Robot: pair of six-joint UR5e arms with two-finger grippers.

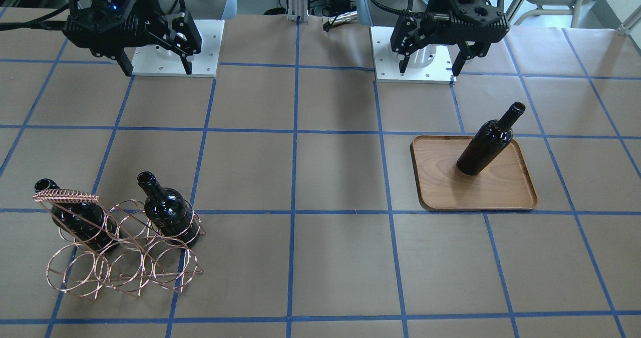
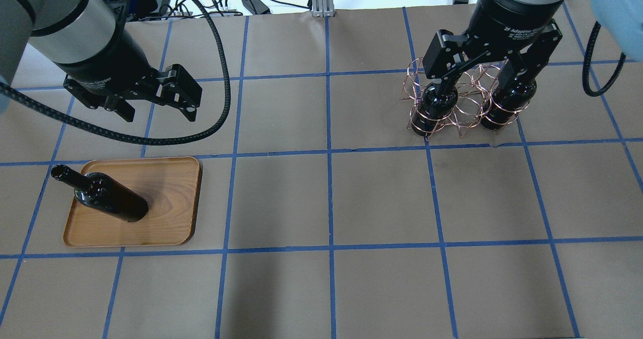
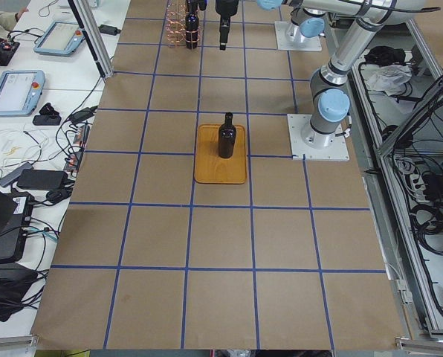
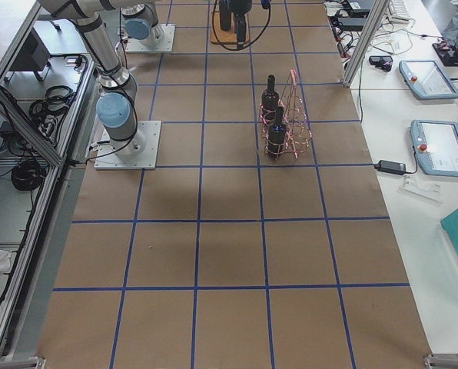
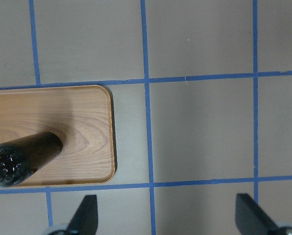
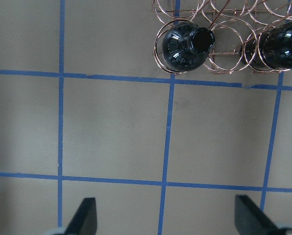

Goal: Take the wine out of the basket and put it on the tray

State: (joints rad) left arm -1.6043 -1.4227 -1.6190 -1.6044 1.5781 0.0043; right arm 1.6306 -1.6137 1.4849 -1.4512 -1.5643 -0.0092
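Brown paper-covered table [image 1: 340, 167], blue tape grid, wooden tray [image 1: 501, 190] and wire basket [image 1: 65, 195] well apart

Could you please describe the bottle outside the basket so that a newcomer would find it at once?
Look to the robot's left side of the table for the brown wooden tray. A dark bottle stands upright on it, alone; the other bottles sit inside the copper wire basket.

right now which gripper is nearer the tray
Left. The left gripper hangs raised close beside the tray, jaws open. The right gripper hangs by the basket, far off on the other side.
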